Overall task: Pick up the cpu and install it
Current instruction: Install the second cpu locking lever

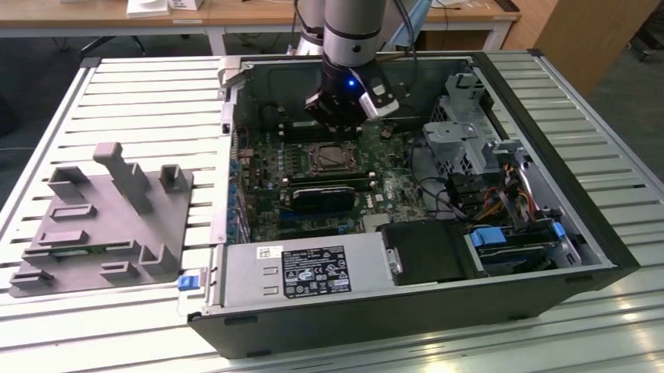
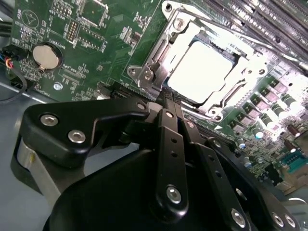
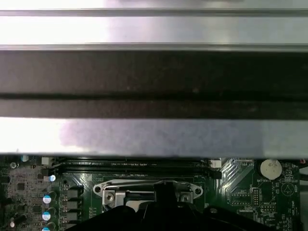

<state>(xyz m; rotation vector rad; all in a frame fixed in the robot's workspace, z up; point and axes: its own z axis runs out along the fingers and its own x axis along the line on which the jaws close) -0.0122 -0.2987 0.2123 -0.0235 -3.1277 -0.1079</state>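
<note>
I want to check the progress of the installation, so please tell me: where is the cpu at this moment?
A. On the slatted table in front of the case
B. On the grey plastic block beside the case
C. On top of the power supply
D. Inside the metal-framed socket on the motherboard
D: in the second wrist view the shiny silver cpu lies inside the metal-framed socket of the green motherboard, just beyond the gripper.

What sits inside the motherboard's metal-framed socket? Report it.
The cpu lies flat inside the socket, shiny top showing. Its underside and the socket's contacts are covered.
</note>
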